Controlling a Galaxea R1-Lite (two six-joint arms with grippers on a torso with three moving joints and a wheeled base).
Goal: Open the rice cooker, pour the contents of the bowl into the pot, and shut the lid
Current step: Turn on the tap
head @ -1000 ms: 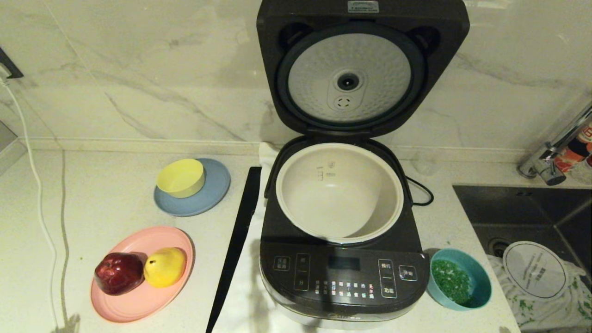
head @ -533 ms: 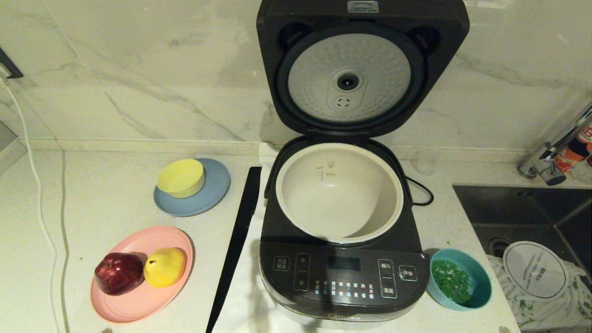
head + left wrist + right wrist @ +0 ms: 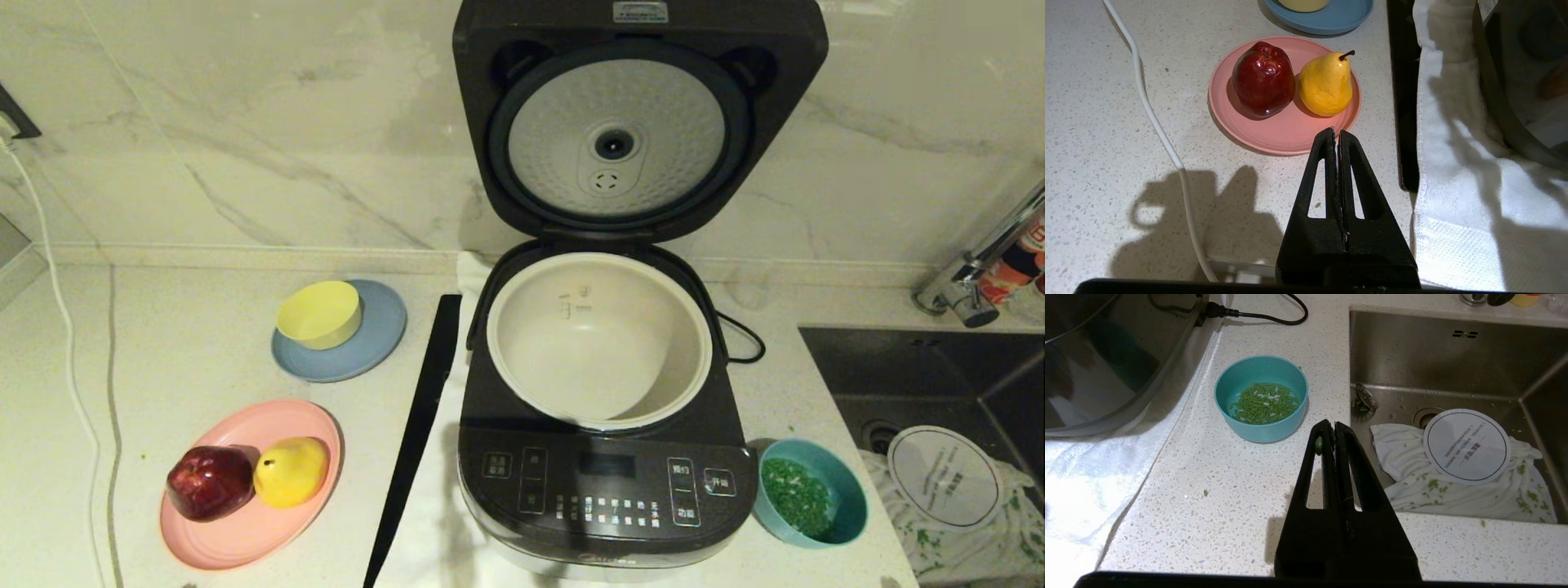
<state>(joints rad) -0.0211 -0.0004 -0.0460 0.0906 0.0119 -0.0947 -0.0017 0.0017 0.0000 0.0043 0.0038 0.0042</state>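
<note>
The rice cooker (image 3: pixel 604 490) stands mid-counter with its lid (image 3: pixel 637 122) swung upright, dimpled silver disc facing me. The white pot (image 3: pixel 600 359) inside looks empty. To the cooker's front right sits the teal bowl (image 3: pixel 849 506) holding the green chopped contents (image 3: pixel 793 494). Neither gripper shows in the head view. In the right wrist view my right gripper (image 3: pixel 1329 426) is shut on nothing, above the counter a short way short of the bowl (image 3: pixel 1265 430) and its contents (image 3: pixel 1265 403). My left gripper (image 3: pixel 1336 134) is shut and empty, near the pink plate (image 3: pixel 1274 134).
The pink plate (image 3: pixel 245 523) carries a red apple (image 3: pixel 211 482) and yellow pear (image 3: pixel 292 471). Behind it a yellow bowl (image 3: pixel 320 313) sits on a blue plate (image 3: pixel 375 347). A black strip (image 3: pixel 416 433) and white towel (image 3: pixel 1457 196) flank the cooker. The sink (image 3: pixel 922 367) lies right, a white cable (image 3: pixel 65 343) left.
Nothing on the counter has moved. A faint shadow at the front left edge of the head view has gone.
</note>
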